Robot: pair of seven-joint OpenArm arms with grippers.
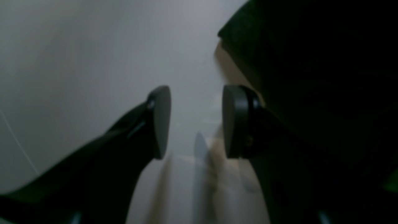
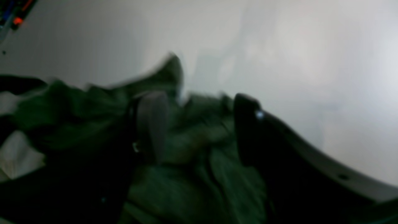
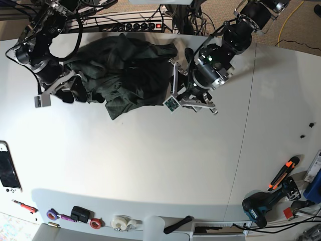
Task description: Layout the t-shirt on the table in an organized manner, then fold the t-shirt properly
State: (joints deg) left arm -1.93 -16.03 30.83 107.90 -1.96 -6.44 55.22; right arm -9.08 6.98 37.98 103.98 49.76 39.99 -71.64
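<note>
Spread fingers [image 2: 155, 124] over t-shirt [image 2: 199, 174]

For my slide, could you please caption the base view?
Two arms flank a crumpled green t-shirt at the far edge of a white table.

I see left arm entering from 1 o'clock in base view, elbow bent, wrist pointing toward 8 o'clock. Left gripper [image 1: 196, 123] has jaws apart, pads parallel, nothing between them. Right arm enters from 11 o'clock, forearm angled down toward 5 o'clock. Right gripper [image 2: 199, 130] has jaws spread wide; I see no cloth pinched between pads, wrist view blurred. In base view I place right gripper [image 3: 70, 93] high, left gripper [image 3: 186, 98] high also.
</note>
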